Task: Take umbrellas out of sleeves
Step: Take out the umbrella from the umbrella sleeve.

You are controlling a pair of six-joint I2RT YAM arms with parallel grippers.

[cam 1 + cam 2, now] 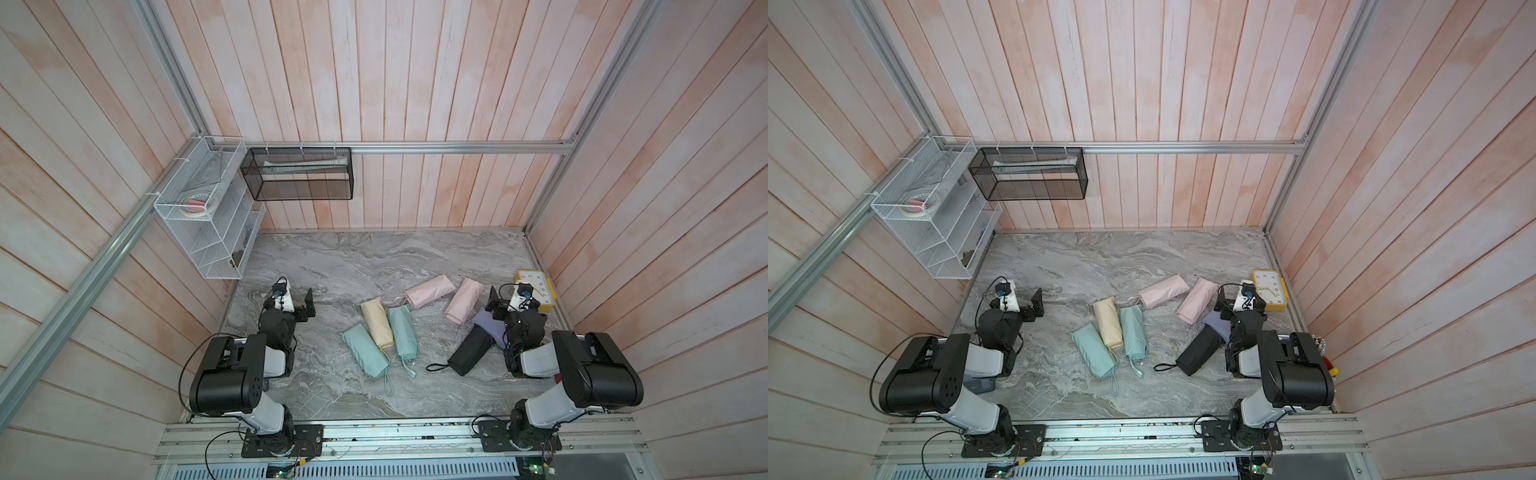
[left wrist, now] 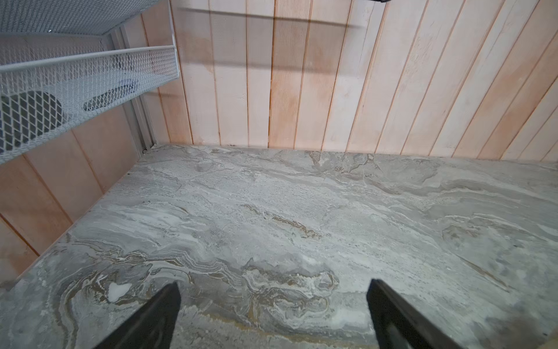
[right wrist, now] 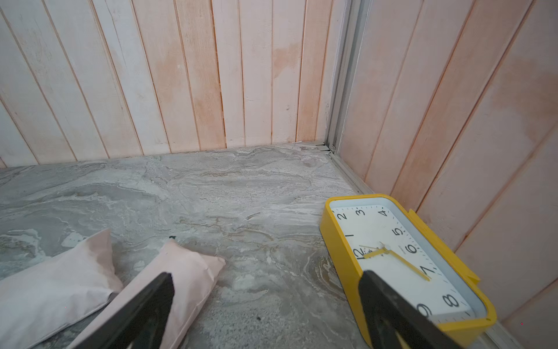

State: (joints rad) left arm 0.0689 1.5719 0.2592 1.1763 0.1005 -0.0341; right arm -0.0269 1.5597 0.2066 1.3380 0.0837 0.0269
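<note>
Right fingers point(image 3: 145, 308) gape apart between yellow clock point(image 3: 392, 238) and pink sleeve point(image 3: 187, 272).

Lavender sleeve point(image 1: 486, 324) partly behind right arm point(image 1: 524, 329), white rack point(image 1: 188, 232) contents perhaps tape

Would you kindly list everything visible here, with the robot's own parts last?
Filled mint fabric umbrella sleeves: two, mint, table centre.
Filled cream-yellow fabric umbrella sleeve: one, cream-yellow, between the mint pair.
Filled pink fabric umbrella sleeves: two, pink, farther back, rightward.
Lavender fabric umbrella sleeve: one, lavender, partly under the right arm.
Filled black fabric umbrella sleeve: one, black, beside the lavender one.
Yellow rectangular clock: one, yellow, white face, by the right wall.
White wire rack: one, white, left wall.
Black mesh basket: one, black, back rail.
Grey marbled table: one, grey, under the sleeves.
Left tool: one, black, open, over bare table.
Right tool: one, black, open, between pink sleeve and clock.
</note>
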